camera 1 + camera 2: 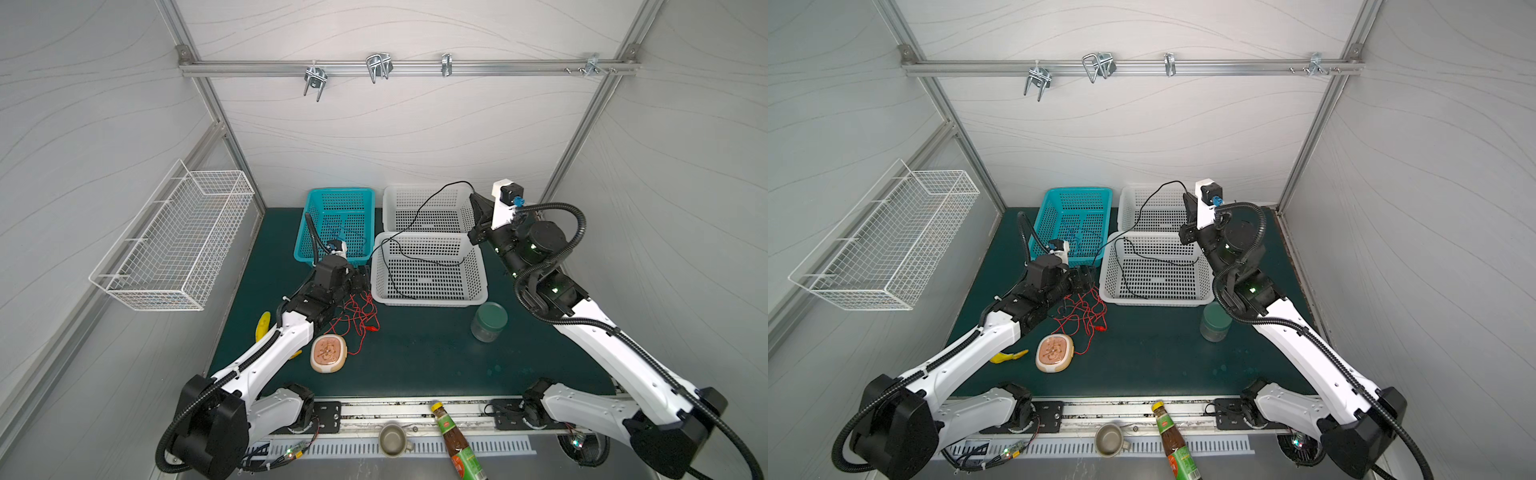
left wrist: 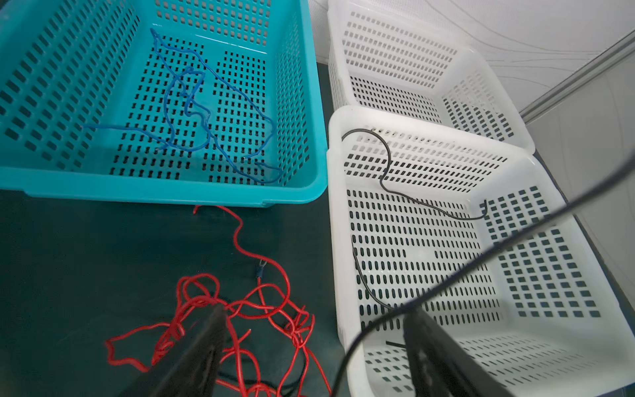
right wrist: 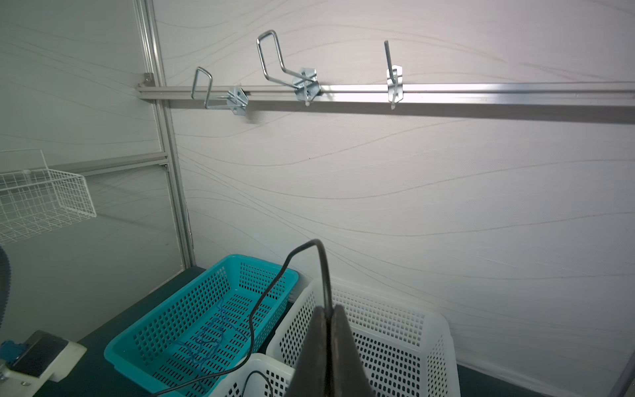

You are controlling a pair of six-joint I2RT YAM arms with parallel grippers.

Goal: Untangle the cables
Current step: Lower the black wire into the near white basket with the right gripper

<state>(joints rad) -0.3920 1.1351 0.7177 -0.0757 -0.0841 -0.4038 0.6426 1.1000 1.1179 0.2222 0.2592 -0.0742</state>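
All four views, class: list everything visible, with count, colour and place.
mat: one, dark green, tabletop
teal basket: one, teal, back of mat
white baskets: two, white, right of teal basket
wire basket: one, white, left wall
hooks: four, metal, back rail
red cable: one, red, tangled on mat
blue cable: one, blue, in teal basket
black cable: one, black, across near white basket
jar: one, green-lidded, on mat
oval case: one, beige, on mat
yellow object: one, yellow, mat's left edge
bottle: one, green-labelled, front ledge
mug: one, grey, front ledge
left gripper: one, black, open at red cable
right gripper: one, black, shut on black cable
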